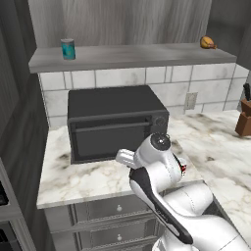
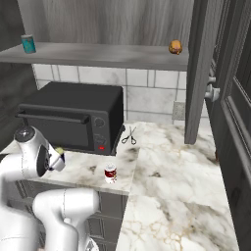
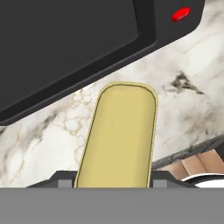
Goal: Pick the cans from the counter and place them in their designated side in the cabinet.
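The can with the yellow top sits right between my fingers in the hand view, its yellow lid facing the camera, and my gripper is shut on it. It is held just above the marble counter, in front of the microwave. From the right base view, the gripper shows a bit of yellow at its tip. The red can with white bands stands upright near the counter's front edge; its red edge peeks out behind my arm. Above is the cabinet shelf, also seen as the shelf.
A black microwave stands under the shelf. A teal can is at the shelf's left end, a brown-orange food item at its right. Scissors lie beside the microwave. An open cabinet door hangs on the right.
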